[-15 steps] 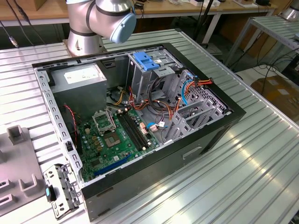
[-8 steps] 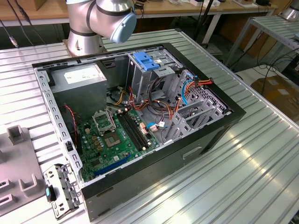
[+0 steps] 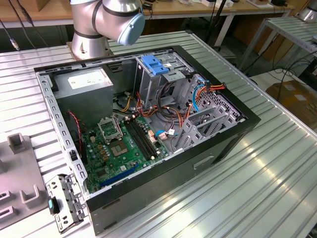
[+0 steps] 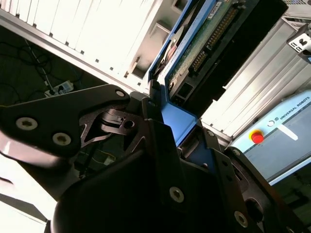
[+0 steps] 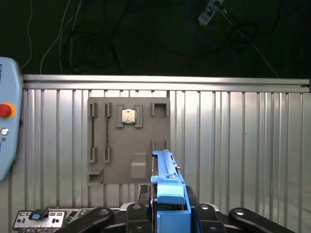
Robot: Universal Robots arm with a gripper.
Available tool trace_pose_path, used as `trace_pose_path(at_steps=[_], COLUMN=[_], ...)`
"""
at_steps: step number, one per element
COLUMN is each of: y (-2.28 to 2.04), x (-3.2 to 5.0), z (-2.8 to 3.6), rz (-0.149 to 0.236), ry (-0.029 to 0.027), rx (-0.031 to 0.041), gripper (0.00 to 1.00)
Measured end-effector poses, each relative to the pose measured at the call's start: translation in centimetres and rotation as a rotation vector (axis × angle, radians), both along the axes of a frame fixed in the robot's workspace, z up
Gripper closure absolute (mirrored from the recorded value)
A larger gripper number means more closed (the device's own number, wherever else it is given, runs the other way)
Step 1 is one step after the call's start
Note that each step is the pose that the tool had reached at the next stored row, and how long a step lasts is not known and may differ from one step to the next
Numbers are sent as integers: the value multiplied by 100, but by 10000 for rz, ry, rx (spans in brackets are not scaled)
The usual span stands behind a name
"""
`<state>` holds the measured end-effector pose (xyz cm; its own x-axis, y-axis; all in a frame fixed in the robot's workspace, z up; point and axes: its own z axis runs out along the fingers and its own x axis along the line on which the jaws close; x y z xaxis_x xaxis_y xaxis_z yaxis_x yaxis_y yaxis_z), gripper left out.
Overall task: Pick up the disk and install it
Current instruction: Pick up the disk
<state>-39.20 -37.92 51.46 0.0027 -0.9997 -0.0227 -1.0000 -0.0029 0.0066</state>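
Blue-railed disk [image 5: 167, 172] sits clamped in the closed gripper [image 5: 167, 206], lifted over the grey tray [image 5: 112, 160]; pickup done, installation pending.

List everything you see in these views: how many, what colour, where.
disk: one, blue rails, held in the gripper.
computer case: one, black, on the table.
motherboard: one, green, inside the case.
power supply box: one, grey, inside the case near the arm.
latch: one, blue, atop the drive cage.
fixture plate: one, grey, on the table.
chip: one, silvery, on the fixture plate.
pendant: one, pale blue, by the table's edge.
table: one, ribbed silver.
arm: one, silver and blue, standing on the table.
gripper: one, black, shut on the disk.
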Motion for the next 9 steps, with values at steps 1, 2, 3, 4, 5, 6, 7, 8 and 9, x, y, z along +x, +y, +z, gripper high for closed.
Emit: trace_pose_path(at_steps=[1, 2, 3, 4, 5, 6, 7, 8, 9], y=[-1, -1, -2, -2, -2, -2, -2, -2, -2], x=[14, 43, 80, 102, 125, 154, 172, 185, 206], z=[-1, -1, -1, -1, -1, -2, -2, -2, -2], rz=[0, 0, -1, -1, -1, 0, 0, 0, 0], ry=[-1, -1, 2, 2, 3, 2, 2, 3, 3], rx=[0, 0, -1, 0, 0, 0, 0, 0, 0], gripper=[63, 63, 63, 63, 63, 63, 63, 63, 63])
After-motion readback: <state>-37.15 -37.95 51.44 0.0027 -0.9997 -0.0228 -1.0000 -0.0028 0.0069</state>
